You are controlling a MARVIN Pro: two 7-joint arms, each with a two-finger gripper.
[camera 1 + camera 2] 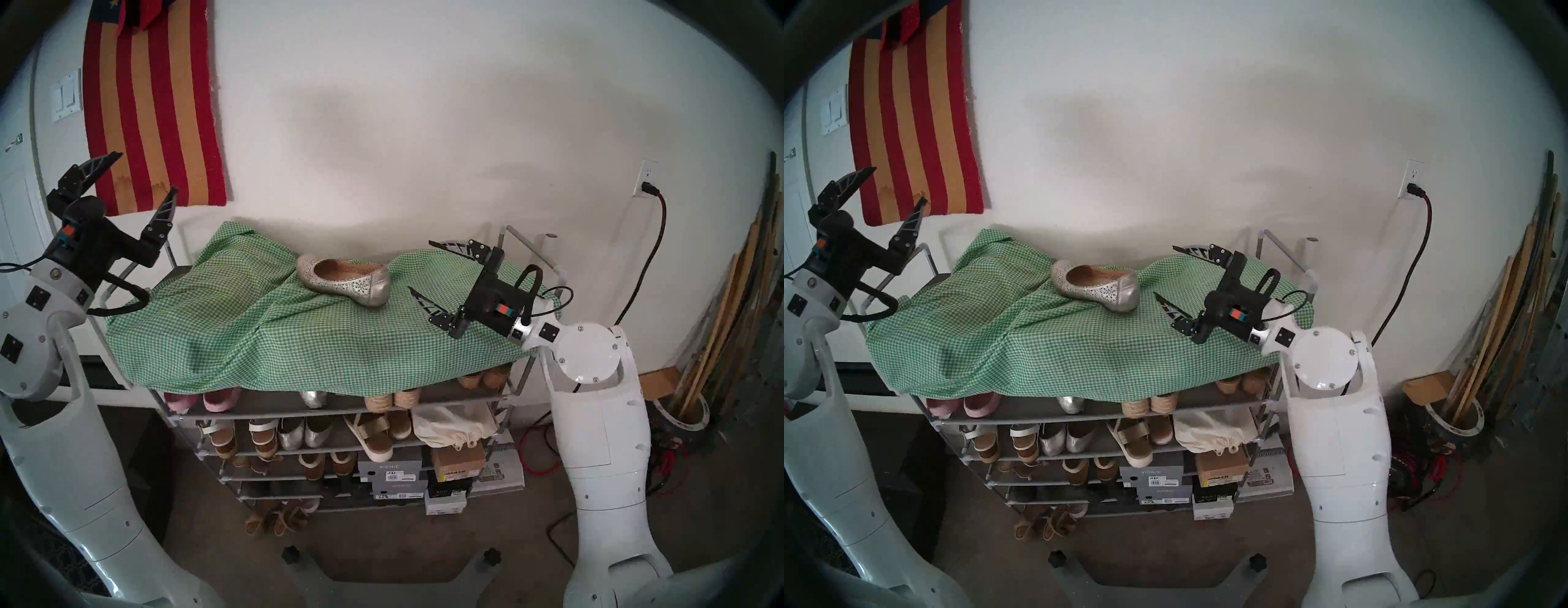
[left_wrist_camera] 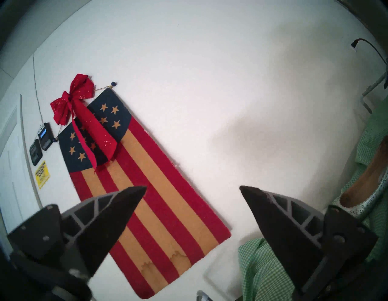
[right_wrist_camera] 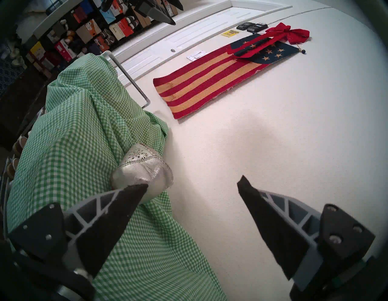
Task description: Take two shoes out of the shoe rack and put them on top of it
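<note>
Silver perforated flat (image 1: 344, 278), tan insole, lies on green cloth (image 1: 237, 335).

A home, most likely a garage or utility room used for storage. A tiered shoe rack (image 1: 339, 418) packed with family sandals, flats and slippers stands against a plain white wall, its top draped in a green gingham cloth (image 1: 237, 322). At ten o'clock hangs a stars-and-stripes banner (image 1: 148, 110) with a red bow (image 2: 72, 98), beside a light switch (image 1: 67, 98) and a white panelled door (image 3: 189, 33). At three o'clock, lumber strips (image 1: 734, 305) lean in the corner.
</note>
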